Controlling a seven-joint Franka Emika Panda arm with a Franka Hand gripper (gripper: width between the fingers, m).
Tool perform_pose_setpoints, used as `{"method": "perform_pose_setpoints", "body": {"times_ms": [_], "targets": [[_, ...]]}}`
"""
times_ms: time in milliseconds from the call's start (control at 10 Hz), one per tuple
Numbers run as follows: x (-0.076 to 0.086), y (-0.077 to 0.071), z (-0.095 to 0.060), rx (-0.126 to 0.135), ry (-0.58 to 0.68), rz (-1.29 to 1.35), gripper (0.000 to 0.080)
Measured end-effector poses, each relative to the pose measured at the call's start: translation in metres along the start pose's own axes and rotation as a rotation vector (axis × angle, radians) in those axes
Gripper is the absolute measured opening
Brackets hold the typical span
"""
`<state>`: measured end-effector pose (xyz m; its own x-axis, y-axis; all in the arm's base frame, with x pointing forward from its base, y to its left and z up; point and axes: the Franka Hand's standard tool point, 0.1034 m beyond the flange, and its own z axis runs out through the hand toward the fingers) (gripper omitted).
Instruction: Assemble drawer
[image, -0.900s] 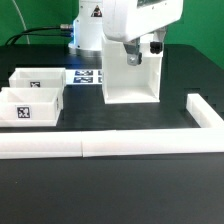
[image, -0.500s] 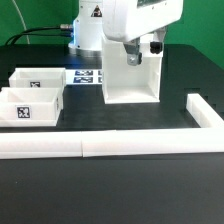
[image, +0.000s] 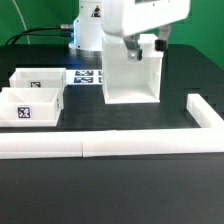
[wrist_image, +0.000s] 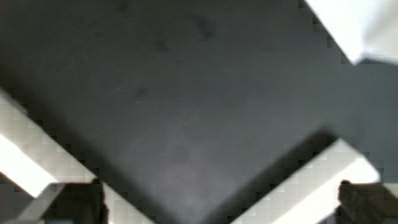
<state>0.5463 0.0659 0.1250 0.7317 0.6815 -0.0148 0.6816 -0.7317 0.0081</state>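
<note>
The white open-fronted drawer housing (image: 133, 80) stands upright on the black table, just right of the middle of the exterior view. My gripper (image: 142, 50) hangs in front of it, with the fingers clear of the upper rim. In the wrist view the gripper (wrist_image: 217, 212) is open: two dark fingertips (wrist_image: 71, 205) stand far apart, and white wall bars (wrist_image: 285, 170) form a V between them over the dark table. Two white knobbed trays (image: 38, 80) (image: 25, 108) with square tags sit side by side at the exterior view's left, away from the gripper.
The marker board (image: 88, 76) lies flat behind the trays, next to the robot's base. The long low white L-shaped wall bar (image: 100, 147) runs along the front and turns back at the exterior view's right (image: 203, 112).
My gripper has stayed at the same height. The housing and the trays have not moved.
</note>
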Motion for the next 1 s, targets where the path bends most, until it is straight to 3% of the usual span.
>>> {"method": "perform_pose_setpoints", "body": {"times_ms": [100, 300, 800, 1000], "targets": [[-0.005, -0.015, -0.006, -0.005, -0.005, 0.066, 0.065], [-0.017, -0.031, -0.011, -0.005, -0.012, 0.133, 0.065], [-0.018, -0.033, -0.01, -0.005, -0.015, 0.156, 0.065], [-0.032, -0.06, -0.019, -0.035, -0.027, 0.312, 0.065]]}}
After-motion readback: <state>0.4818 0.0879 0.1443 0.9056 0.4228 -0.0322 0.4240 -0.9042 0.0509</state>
